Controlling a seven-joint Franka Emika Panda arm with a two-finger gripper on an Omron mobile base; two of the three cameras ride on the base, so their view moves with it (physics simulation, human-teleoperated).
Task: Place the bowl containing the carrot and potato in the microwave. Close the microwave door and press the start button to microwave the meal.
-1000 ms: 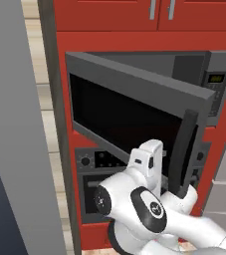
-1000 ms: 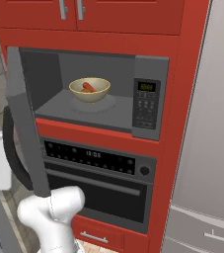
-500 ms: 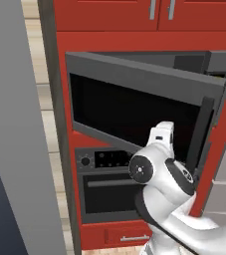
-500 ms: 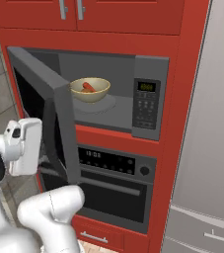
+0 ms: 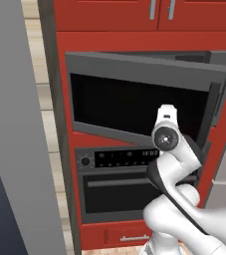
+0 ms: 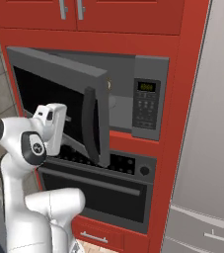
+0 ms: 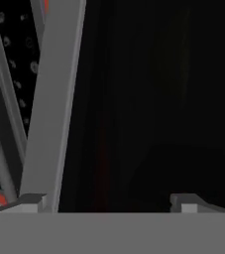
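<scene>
While the microwave door [image 6: 59, 101] stands part-open | hand [image 7: 109, 201] spread wide, empty, pressed near the door's dark glass, perhaps touching | keypad [image 6: 146, 104] right of door.

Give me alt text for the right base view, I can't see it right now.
The microwave door stands partly closed, its dark vertical handle facing the camera, with the robot's white hand and end effector against the door's dark window. Right of the door is the microwave's keypad with a green display, and the oven sits below.
</scene>
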